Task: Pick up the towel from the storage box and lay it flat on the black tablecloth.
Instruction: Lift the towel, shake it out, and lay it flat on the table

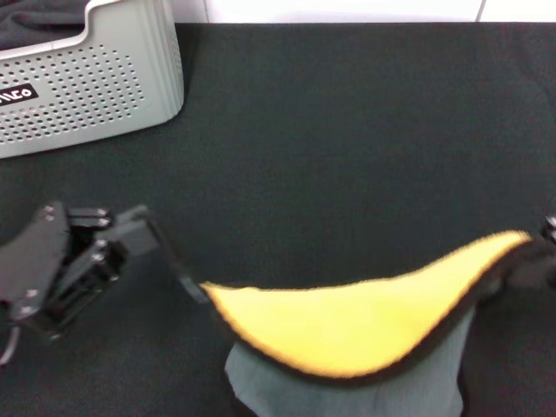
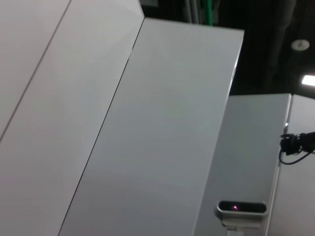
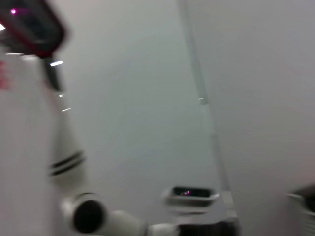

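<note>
The towel [image 1: 347, 326], seen here as a bright yellow terry cloth with thin dark edge trim and a grey-green face hanging below, is held out of the light grey perforated plastic storage box [image 1: 95, 82], which stands well apart at the far left of the table. The cloth is stretched between the two arms in the head view, its long axis running left to right across the near edge, with the middle sagging. The left gripper [image 1: 193, 287] is clenched on the towel's left corner, thin black fingers pinching the trim. The right gripper [image 1: 543, 252] is mostly cut off at the picture's right edge, where the other corner rises to it; a grasp is likely, but whether it is clamped cannot be told. The plain black, finely textured tablecloth [image 1: 347, 130] lies directly beneath and stretches away beyond the towel, with broad bare room toward the far side. The next move is judged to call for lowering both corners evenly. The wrist views show pale wall panels, ceiling, a mounted camera and, in the right one, a white robot arm.
</note>
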`<action>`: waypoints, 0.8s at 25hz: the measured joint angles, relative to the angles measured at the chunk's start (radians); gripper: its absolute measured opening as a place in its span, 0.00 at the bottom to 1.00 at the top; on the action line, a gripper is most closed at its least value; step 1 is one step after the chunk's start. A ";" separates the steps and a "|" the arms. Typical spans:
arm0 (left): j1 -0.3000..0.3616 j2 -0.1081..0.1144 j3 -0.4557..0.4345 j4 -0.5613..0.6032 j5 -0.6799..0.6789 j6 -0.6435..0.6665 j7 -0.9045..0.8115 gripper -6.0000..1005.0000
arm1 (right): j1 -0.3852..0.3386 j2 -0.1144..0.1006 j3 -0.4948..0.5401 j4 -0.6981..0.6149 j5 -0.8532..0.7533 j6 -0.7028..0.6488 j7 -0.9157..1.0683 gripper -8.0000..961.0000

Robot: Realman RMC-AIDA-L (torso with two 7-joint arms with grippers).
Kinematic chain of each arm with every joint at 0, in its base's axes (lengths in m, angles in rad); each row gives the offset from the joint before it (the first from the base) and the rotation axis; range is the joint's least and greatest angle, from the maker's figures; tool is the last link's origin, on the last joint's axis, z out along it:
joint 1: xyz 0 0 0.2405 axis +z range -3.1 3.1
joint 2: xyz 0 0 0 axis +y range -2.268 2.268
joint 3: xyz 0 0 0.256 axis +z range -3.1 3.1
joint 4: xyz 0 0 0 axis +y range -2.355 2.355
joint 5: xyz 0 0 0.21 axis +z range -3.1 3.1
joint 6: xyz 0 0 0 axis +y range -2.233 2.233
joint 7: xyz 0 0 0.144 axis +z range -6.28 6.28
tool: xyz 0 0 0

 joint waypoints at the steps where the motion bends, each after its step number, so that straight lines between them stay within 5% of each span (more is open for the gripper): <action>1: -0.068 0.008 -0.002 -0.169 0.041 -0.004 0.126 0.02 | 0.015 0.000 0.010 0.049 -0.016 0.025 -0.019 0.04; 7: -0.195 0.010 -0.010 -0.369 0.054 -0.104 0.216 0.02 | 0.130 -0.009 0.028 0.300 -0.067 0.139 -0.130 0.04; 15: -0.276 -0.073 -0.087 -0.386 0.027 -0.391 0.225 0.02 | 0.228 0.000 0.023 0.437 -0.112 0.378 -0.196 0.04; 20: -0.308 -0.091 -0.197 -0.414 -0.009 -0.480 0.289 0.02 | 0.258 0.013 0.020 0.453 -0.146 0.533 -0.195 0.04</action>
